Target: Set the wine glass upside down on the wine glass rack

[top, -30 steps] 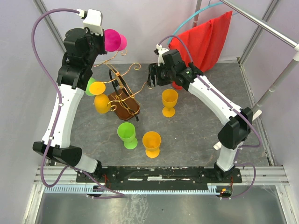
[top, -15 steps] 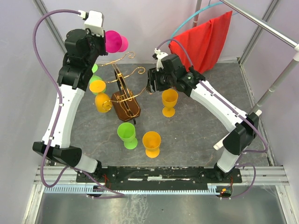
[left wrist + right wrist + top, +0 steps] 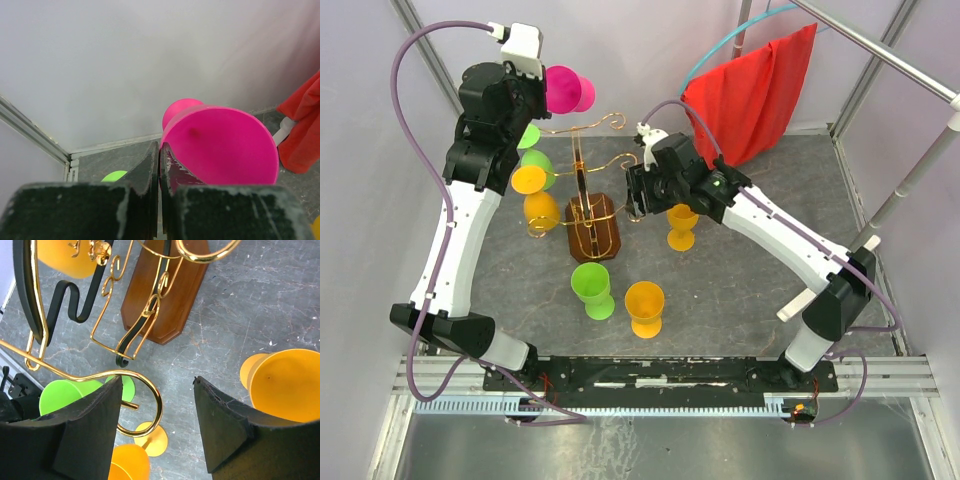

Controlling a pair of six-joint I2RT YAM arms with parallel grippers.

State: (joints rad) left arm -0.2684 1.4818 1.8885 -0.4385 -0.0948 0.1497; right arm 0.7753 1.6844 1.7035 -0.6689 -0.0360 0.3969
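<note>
Aloft, left pincer (image 3: 159, 152) pinches pink wine glass (image 3: 225, 145) — right pincer (image 3: 158, 387) gapes astride a rack scroll (image 3: 159, 407).

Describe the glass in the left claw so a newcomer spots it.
Follow the left arm up to its top, near the back wall. The left claw pinches a wine glass by its rim, in the air behind the wine glass rack. It is the only pink glass; the rest are green or orange.
</note>
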